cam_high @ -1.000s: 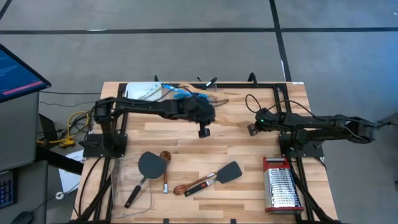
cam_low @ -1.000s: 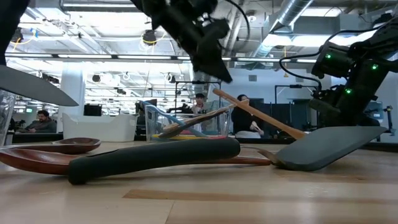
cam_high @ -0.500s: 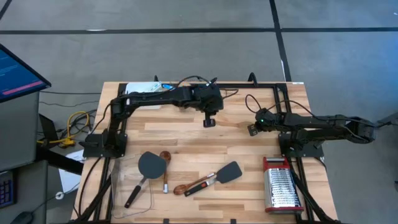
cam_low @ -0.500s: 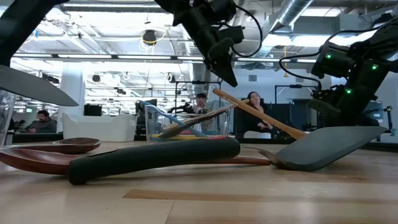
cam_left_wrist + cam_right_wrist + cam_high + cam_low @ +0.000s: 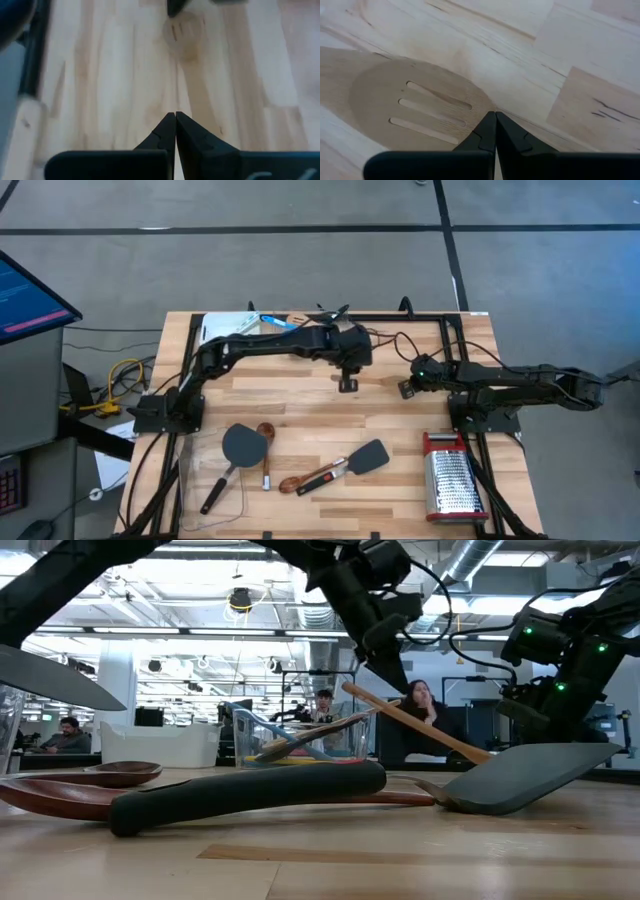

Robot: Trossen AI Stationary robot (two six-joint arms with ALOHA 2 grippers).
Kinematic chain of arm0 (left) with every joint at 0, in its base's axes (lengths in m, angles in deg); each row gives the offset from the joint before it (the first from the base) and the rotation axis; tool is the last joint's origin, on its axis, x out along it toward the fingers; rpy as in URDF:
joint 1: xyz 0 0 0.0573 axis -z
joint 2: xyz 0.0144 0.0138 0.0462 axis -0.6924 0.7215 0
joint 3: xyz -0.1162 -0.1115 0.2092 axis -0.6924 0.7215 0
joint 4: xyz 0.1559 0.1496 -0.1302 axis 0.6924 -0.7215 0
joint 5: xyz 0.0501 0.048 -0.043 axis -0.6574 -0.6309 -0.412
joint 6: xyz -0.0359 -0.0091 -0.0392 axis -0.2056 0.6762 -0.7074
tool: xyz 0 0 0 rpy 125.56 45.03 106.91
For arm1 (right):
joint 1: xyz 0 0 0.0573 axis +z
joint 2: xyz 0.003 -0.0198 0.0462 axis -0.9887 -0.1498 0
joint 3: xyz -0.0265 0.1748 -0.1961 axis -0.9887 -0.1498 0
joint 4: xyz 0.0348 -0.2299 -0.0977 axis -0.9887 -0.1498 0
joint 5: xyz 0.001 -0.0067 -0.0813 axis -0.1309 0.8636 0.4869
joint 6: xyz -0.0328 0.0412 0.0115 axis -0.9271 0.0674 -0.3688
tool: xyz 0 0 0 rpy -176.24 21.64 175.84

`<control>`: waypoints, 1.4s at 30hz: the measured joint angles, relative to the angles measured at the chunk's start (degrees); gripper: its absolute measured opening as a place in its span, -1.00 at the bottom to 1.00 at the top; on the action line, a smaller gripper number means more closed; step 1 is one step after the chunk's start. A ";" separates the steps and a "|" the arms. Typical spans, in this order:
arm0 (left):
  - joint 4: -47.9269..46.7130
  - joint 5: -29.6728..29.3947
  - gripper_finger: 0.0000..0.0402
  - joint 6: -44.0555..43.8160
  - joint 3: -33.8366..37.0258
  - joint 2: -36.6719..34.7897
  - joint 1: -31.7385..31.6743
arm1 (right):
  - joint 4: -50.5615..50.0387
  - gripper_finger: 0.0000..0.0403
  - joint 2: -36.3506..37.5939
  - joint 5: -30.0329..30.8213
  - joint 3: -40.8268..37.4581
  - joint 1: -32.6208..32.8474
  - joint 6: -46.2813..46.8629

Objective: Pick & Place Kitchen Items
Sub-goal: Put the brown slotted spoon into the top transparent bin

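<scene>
Swung across the worktop [image 5: 300, 395] over the last second: left end effector [image 5: 347, 383], formerly nearer the middle, now out toward the right arm, hanging above the bare planks with fingers pressed together and nothing between them. Probably heading for the pale wooden slotted spatula [image 5: 415, 107], seen ahead of it in the left wrist view [image 5: 182, 34] and slanting handle-up off the planks. No item in the left end effector yet, so the next pick judged only as approaching.

Right end effector [image 5: 406, 388] parked just beyond that spatula's blade, closed and holding it, tips right at the blade's edge.

Behind the left end effector, toward the far edge: clear plastic tub [image 5: 300, 735] holding several utensils, a blue silicone spoon [image 5: 272, 321] and a long wooden handle [image 5: 415, 723] poking out over the rim.

Nearer the front, well apart from both end effectors and not yet stowed: dark grey round spatula [image 5: 240, 445], small wooden spoon [image 5: 266, 434], dark grey angled spatula [image 5: 369, 456] and reddish wooden spoon [image 5: 291, 483]. Steel box grater with red trim [image 5: 450, 475] standing at the right.
</scene>
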 joint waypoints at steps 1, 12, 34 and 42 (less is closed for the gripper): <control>-2.54 0.00 -0.99 -1.21 0.04 -0.46 0.14 | 0.00 -1.00 0.00 0.00 0.02 0.00 -0.15; -11.98 0.37 -0.92 -2.89 0.15 -1.44 1.04 | -0.07 -1.00 0.00 -0.08 0.02 -0.04 -0.35; -11.23 5.98 -0.09 -8.85 1.19 -1.61 1.57 | 0.00 -1.00 0.00 -1.77 0.07 -0.04 -1.83; -7.94 5.55 -0.04 -8.91 8.75 -1.56 1.57 | 0.01 -1.00 0.00 -1.73 0.07 -0.04 -1.85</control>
